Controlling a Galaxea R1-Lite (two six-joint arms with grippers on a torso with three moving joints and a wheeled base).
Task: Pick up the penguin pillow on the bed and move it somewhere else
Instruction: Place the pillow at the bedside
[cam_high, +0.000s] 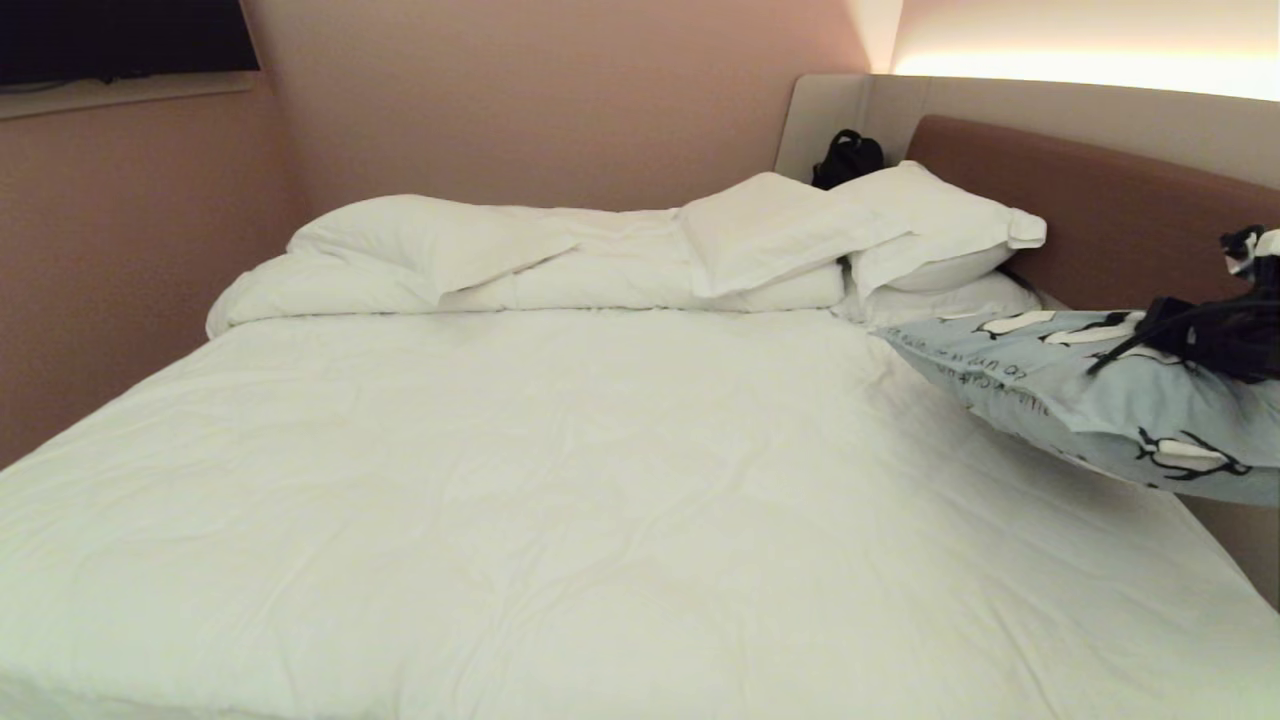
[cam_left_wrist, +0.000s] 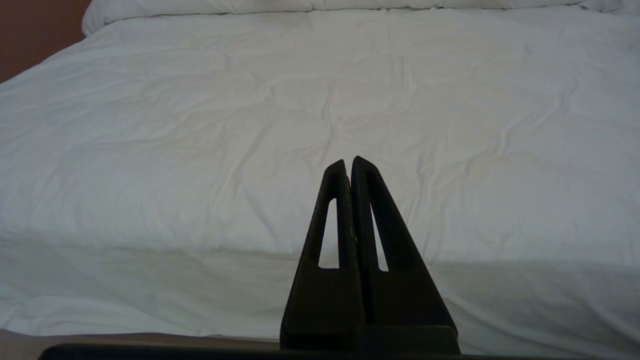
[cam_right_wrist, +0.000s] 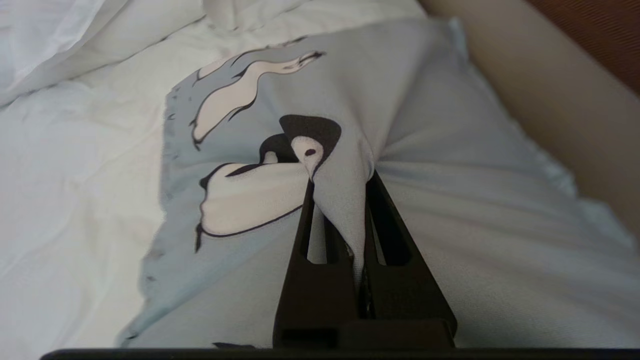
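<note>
Left gripper (cam_left_wrist: 348, 162) is idling low at the near edge of the bed (cam_high: 520, 480), tips pressed together on nothing, far from the work. We are seeing the penguin pillow (cam_high: 1090, 400) at right of the head frame, long axis running from centre-right toward the lower right corner, apparently hanging clear of the sheet at the bed's right side. Right gripper (cam_right_wrist: 340, 190) is pinching a ridge of the pillow's fabric from above, jaws clamped on it, the arm entering from the right edge near the headboard (cam_high: 1100, 210).
</note>
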